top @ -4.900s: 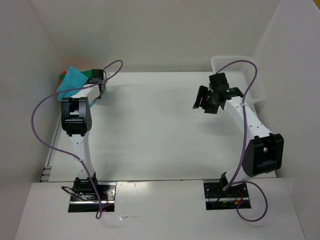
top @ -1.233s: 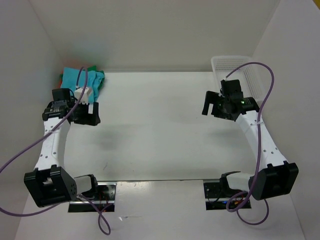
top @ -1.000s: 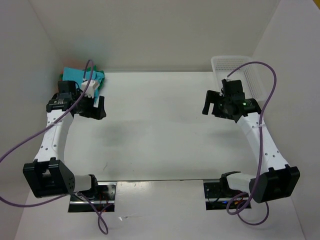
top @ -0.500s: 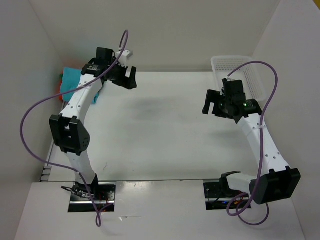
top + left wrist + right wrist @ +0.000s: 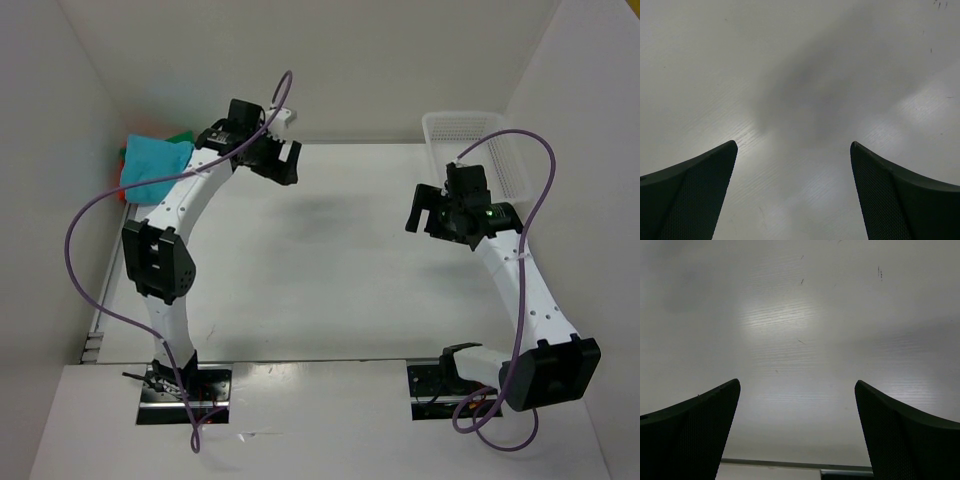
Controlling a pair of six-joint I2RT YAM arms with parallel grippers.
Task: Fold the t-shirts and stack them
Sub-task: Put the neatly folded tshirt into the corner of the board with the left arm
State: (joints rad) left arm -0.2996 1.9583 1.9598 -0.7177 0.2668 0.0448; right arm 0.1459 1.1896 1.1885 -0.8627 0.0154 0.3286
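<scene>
The t-shirts lie in a folded pile at the table's far left corner. The turquoise one (image 5: 150, 166) is on top, a green edge (image 5: 181, 137) shows behind it, and an orange sliver (image 5: 122, 190) shows at its left. My left gripper (image 5: 287, 164) hangs open to the right of the pile, apart from it. Only bare table shows between its fingers (image 5: 690, 195) in the left wrist view, where the left gripper (image 5: 792, 145) holds nothing. My right gripper (image 5: 420, 211) is open over the right side of the table, and the right wrist view shows the right gripper (image 5: 797, 382) holding nothing.
A white mesh basket (image 5: 481, 133) stands at the back right, just behind the right arm. White walls close in the table on the left, back and right. Purple cables loop off both arms. The near table edge (image 5: 790, 464) shows in the right wrist view.
The left arm has swung from the left side up past the shirt pile and on to the right along the back. Its gripper has opened. The right arm has barely moved.
</scene>
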